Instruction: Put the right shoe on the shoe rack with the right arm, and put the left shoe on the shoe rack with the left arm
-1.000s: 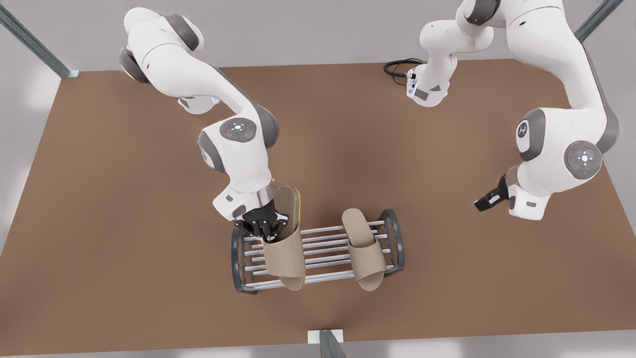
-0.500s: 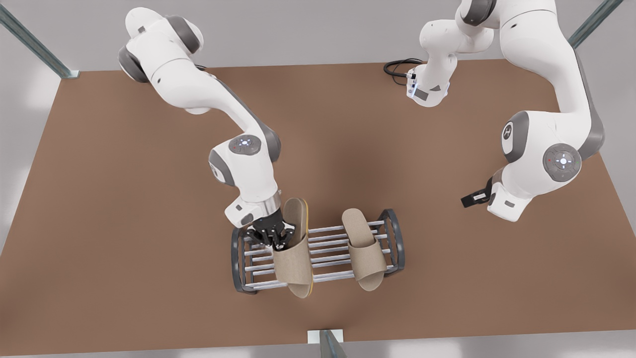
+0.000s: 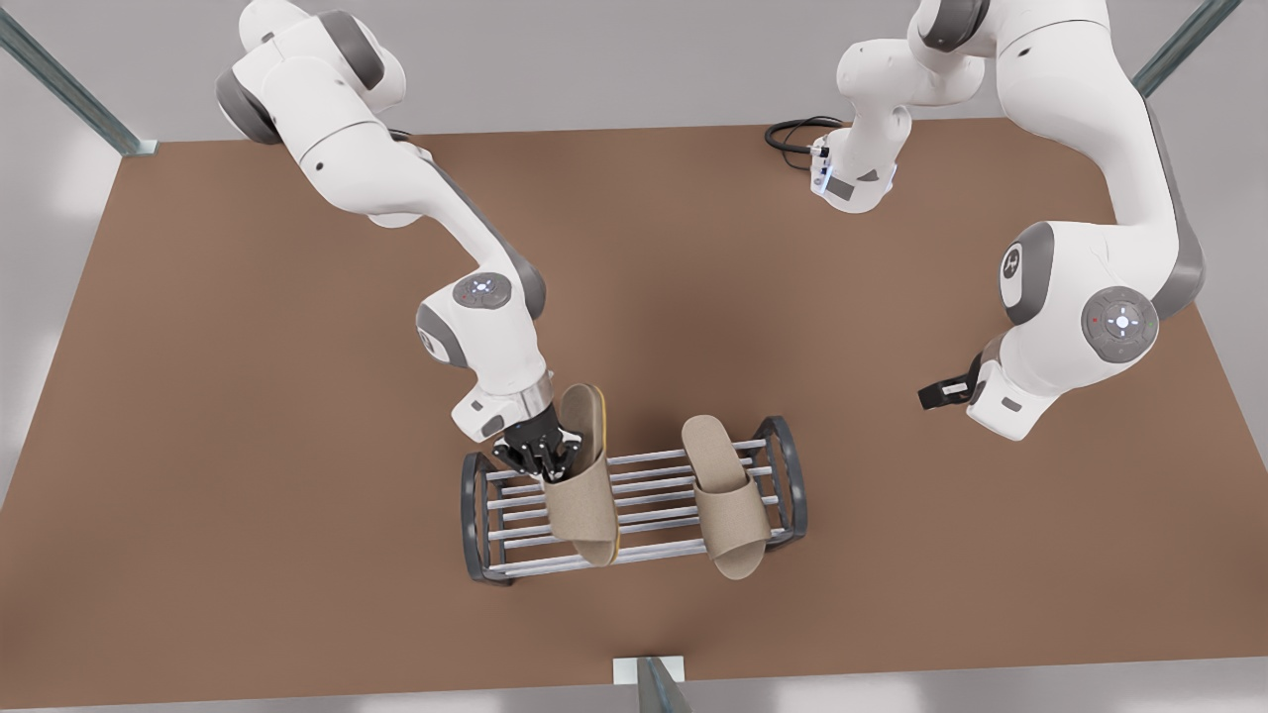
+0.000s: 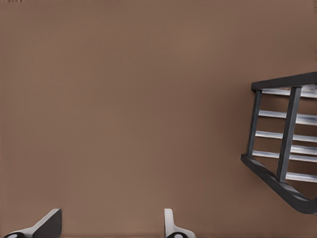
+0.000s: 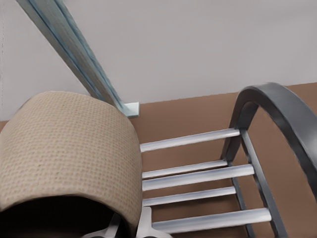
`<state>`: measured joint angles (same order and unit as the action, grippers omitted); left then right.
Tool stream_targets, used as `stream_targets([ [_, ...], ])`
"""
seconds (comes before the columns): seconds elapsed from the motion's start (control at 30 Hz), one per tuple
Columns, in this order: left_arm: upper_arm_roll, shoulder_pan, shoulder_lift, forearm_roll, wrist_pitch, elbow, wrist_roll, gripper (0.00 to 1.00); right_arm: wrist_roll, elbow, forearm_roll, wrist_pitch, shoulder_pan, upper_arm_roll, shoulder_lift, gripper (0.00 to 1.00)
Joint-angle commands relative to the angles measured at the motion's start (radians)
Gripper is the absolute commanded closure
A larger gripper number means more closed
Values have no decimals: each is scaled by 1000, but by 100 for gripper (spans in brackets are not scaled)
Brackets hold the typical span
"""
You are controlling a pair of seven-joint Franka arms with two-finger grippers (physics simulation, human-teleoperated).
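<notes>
Right shoe lower, heel perhaps hidden.

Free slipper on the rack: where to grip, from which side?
Probably its band at the open edge, from above on the heel side: the band arches off the sole, so a finger slips under. Right gripper holds the other slipper that way.

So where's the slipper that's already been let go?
In the front view, the free beige fabric slipper lies across the silver-barred shoe rack, at its right end, beside the dark arched frame.
</notes>
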<state>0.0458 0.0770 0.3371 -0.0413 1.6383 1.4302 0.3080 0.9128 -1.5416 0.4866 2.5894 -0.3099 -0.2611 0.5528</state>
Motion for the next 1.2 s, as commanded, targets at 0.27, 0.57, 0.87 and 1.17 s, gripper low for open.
stream_targets([
  [0.27,0,-3,-6,1,25,13,-63,0,94,-32,81,31,-12,2,6,79],
  [0.57,0,-2,-4,0,23,13,-63,0,156,-19,193,38,-15,25,35,79],
  [0.87,0,-2,-4,0,21,13,-63,0,181,-3,196,40,-92,111,45,0],
  [1.17,0,1,11,1,57,1,-41,0,182,6,193,38,-100,108,42,0],
])
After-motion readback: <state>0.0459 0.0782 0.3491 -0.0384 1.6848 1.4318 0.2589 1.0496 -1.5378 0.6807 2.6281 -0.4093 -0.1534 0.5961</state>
